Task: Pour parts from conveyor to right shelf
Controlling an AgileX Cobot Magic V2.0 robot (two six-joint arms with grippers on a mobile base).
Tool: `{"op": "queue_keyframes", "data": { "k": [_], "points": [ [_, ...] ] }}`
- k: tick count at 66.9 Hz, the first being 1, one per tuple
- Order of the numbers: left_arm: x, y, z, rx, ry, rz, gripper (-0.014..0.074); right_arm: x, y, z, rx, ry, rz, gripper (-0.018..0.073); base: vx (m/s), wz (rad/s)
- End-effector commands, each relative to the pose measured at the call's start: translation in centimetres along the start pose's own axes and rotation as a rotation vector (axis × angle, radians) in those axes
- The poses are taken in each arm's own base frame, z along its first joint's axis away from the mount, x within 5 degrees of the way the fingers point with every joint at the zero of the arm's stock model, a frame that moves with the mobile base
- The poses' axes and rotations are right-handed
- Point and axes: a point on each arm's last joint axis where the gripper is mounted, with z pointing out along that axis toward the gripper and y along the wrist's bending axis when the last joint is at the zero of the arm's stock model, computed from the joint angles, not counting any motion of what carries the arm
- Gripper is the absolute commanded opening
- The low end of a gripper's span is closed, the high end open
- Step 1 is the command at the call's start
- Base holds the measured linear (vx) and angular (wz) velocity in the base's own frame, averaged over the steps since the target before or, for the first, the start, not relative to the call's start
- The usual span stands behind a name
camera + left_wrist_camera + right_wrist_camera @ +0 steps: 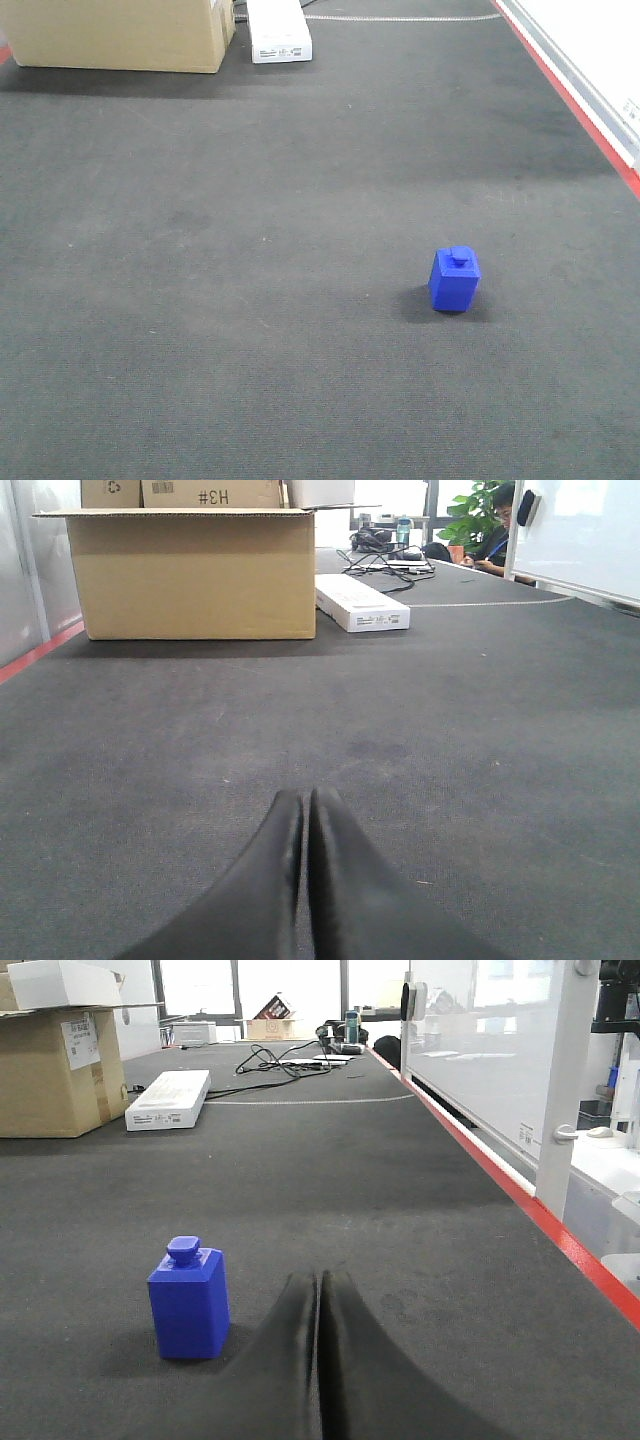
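Observation:
One blue part (454, 279) stands upright on the dark grey conveyor belt (250, 300), its small knob on top. The right wrist view has the same part (189, 1302) just left of my right gripper (321, 1278), which is shut with nothing in it and hangs well above the belt. My left gripper (305, 795) is also shut and empty, well above bare belt (450, 730); the part is out of that view. Neither gripper appears in the front view. The right shelf is out of view.
A cardboard box (120, 35) and a flat white box (279, 30) sit at the belt's far left. The red side rail (570, 100) runs along the right edge beside a white panel (480, 1050). Cables and a bottle lie far back.

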Motion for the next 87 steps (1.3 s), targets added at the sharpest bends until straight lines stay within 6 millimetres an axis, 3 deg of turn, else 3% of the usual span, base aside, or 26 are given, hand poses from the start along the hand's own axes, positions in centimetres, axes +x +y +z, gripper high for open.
{"op": "queue_keyframes", "data": {
  "k": [1,74,87],
  "points": [
    [-1.44,-0.07,-0.25,0.010,-0.110,-0.014,-0.0006,-0.45,0.03,-0.06,-0.003,-0.076,-0.012,-0.0009,0.00,0.00],
    [-1.44,-0.07,-0.25,0.010,-0.110,-0.014,-0.0006,-0.46,0.03,-0.06,-0.003,-0.077,-0.012,-0.0009,0.00,0.00],
    [-1.44,-0.07,-0.25,0.010,-0.110,-0.014,-0.0006,-1.38,0.08,-0.17,-0.008,-0.170,-0.010,-0.0009,0.00,0.00]
  ]
}}
